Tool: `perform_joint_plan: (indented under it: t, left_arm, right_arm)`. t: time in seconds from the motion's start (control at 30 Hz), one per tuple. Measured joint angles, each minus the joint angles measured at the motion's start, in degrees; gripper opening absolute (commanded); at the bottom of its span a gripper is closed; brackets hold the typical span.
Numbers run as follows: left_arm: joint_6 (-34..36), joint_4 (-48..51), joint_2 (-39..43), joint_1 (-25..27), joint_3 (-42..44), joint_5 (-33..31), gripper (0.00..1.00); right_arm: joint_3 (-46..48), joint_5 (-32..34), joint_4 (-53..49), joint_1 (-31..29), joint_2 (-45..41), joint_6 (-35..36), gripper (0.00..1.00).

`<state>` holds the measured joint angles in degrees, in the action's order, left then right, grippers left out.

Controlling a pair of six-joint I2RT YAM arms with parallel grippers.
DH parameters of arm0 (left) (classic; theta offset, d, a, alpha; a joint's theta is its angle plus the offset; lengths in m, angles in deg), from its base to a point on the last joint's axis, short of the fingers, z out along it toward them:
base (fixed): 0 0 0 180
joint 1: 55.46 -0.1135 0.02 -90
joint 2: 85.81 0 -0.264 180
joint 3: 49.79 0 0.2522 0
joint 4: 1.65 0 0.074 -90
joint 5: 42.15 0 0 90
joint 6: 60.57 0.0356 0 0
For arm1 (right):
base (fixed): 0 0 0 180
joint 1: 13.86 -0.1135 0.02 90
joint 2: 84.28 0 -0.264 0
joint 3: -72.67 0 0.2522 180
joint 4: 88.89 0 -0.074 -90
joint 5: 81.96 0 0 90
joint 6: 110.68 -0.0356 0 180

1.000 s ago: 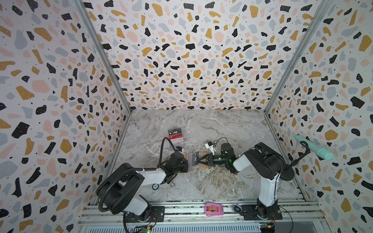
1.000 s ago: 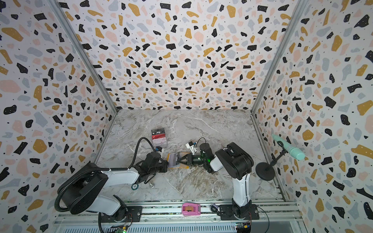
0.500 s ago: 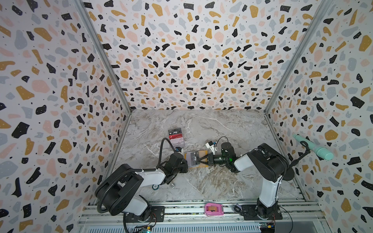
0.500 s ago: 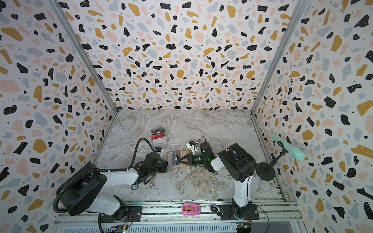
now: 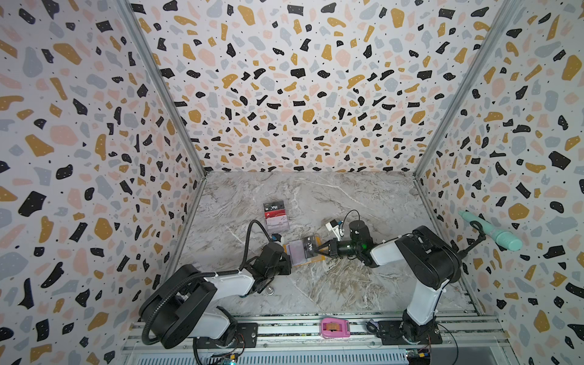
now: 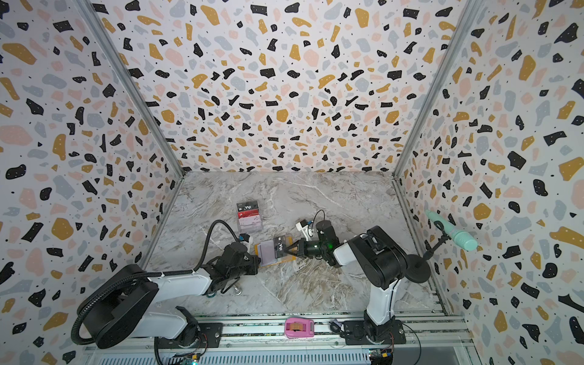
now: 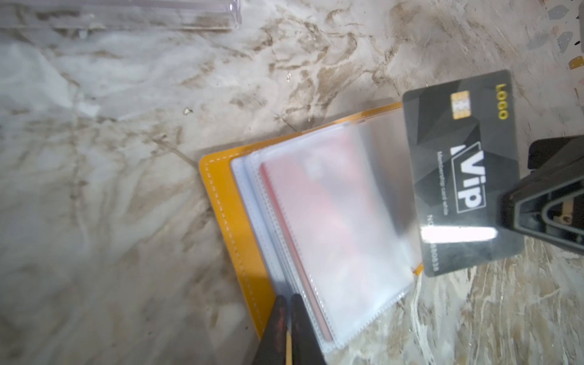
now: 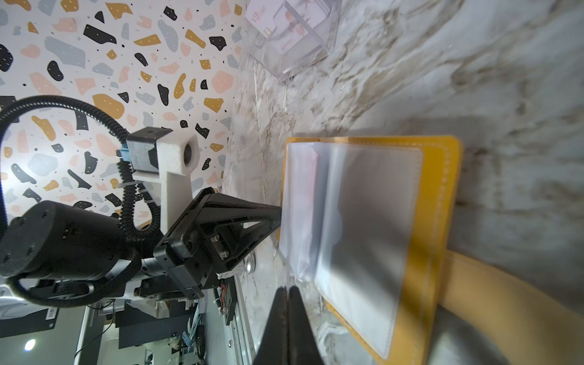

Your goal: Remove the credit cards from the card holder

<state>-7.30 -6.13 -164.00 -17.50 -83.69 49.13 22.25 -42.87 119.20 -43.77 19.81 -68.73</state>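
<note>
The mustard-yellow card holder (image 5: 313, 260) (image 6: 286, 259) lies open on the marble floor, its clear sleeves fanned. My left gripper (image 5: 288, 257) (image 7: 288, 298) is shut on the card holder's left edge, pinching cover (image 7: 227, 205) and sleeves. A black "Vip" credit card (image 5: 311, 246) (image 7: 464, 170) is out of the sleeves, over the card holder's right cover. My right gripper (image 5: 315, 250) (image 8: 287, 289) is shut on that card's outer edge, and its fingers (image 7: 543, 205) show in the left wrist view. A dark red card (image 7: 316, 205) shows faintly through the sleeves.
A clear acrylic stand (image 5: 276, 216) (image 8: 294, 34) with cards in it sits behind the holder on the left. The holder's snap tab (image 8: 505, 316) trails toward my right arm. A pink tape dispenser (image 5: 335, 328) rests on the front rail. A teal microphone (image 5: 493, 232) stands by the right wall.
My right gripper's jaws have closed on the black card's edge. The left gripper has kept its hold on the holder, which has barely shifted.
</note>
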Motion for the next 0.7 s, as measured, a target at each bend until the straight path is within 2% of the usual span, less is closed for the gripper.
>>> perform_joint_plan:
  t: [0.1, 0.23, 0.33, 0.43, 0.7]
  left_arm:
    - [-0.39, 0.92, 1.01, 0.02, 0.26, 0.0, 0.11]
    - [-0.87, 2.78, 2.8, 0.02, 0.39, -0.07, 0.2]
    - [-0.94, 5.09, 4.7, 0.0, 0.37, -0.22, 0.41]
    - [-0.76, 7.8, 6.64, 0.0, -0.37, -0.5, 0.58]
    - [1.97, 16.94, 16.17, -0.31, -5.18, -2.23, 0.79]
  right_arm:
    - [-0.92, 0.2, -4.02, 0.55, -1.49, 3.02, 0.0]
    - [-2.99, 1.2, -11.61, 0.81, -4.42, 8.98, 0.0]
    - [-4.85, 2.75, -18.08, 0.81, -7.52, 14.51, 0.0]
    - [-6.14, 4.11, -22.88, 0.83, -10.27, 19.23, 0.0]
    - [-6.75, 3.78, -31.39, 1.92, -15.34, 28.28, 0.0]
